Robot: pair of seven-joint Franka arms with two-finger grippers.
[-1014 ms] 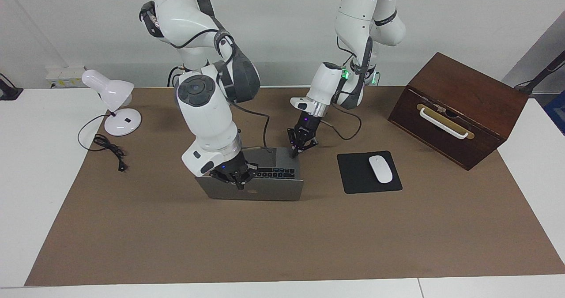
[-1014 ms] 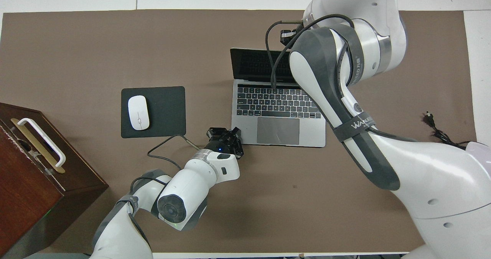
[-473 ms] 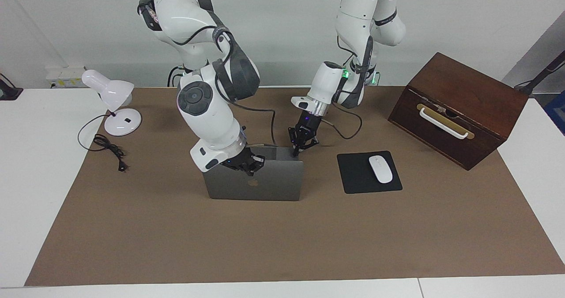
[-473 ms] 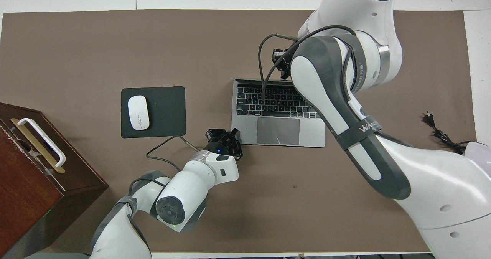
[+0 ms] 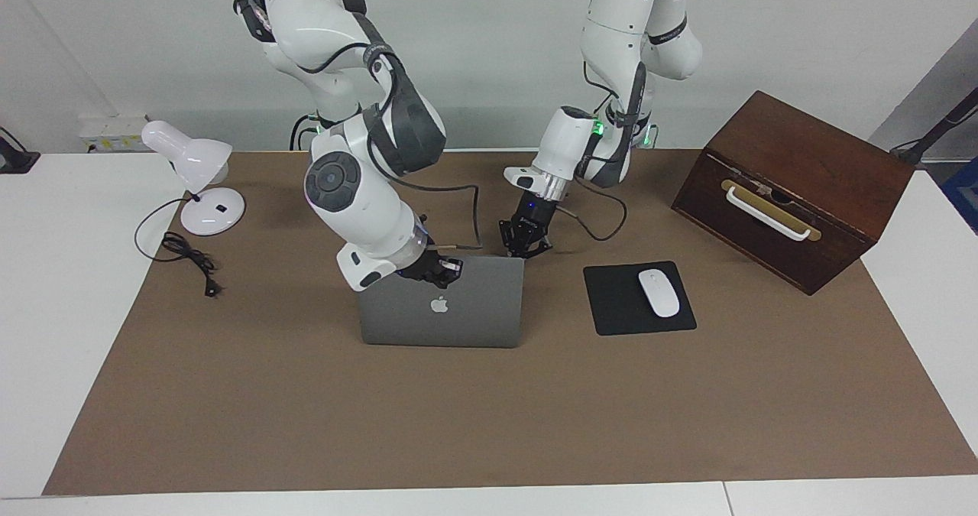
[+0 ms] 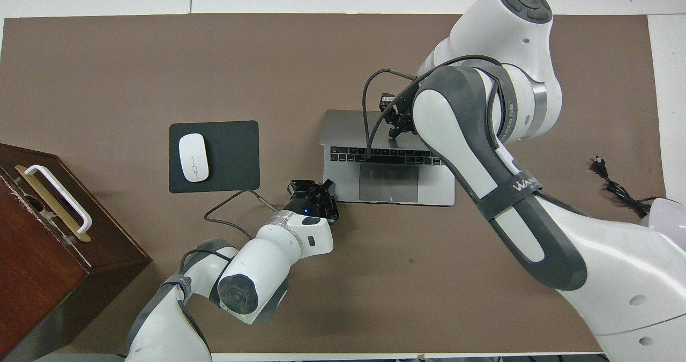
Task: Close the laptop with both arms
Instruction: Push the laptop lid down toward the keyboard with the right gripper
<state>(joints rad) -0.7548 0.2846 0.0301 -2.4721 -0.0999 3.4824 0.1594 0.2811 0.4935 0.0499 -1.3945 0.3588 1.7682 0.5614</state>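
right gripper [image 5: 437, 270] on the half-lowered laptop [image 5: 443, 311] lid, left gripper [image 5: 525, 238] at its corner, finger states unclear, mouse pad [image 5: 639, 297] beside.

Right arm [image 5: 359, 195] reaches out from its base, forearm sloping down, wrist bent so the right gripper [image 5: 437, 269] points sideways and down toward the left arm's end; its tips are against the top edge of the laptop [image 5: 443, 309] lid. Left arm [image 5: 569, 149] folded low, forearm angled steeply down, left gripper [image 5: 524, 242] pointing down with its tips at the laptop's corner nearest it. The two grippers sit near each other, not touching. Finger gap unreadable on both.
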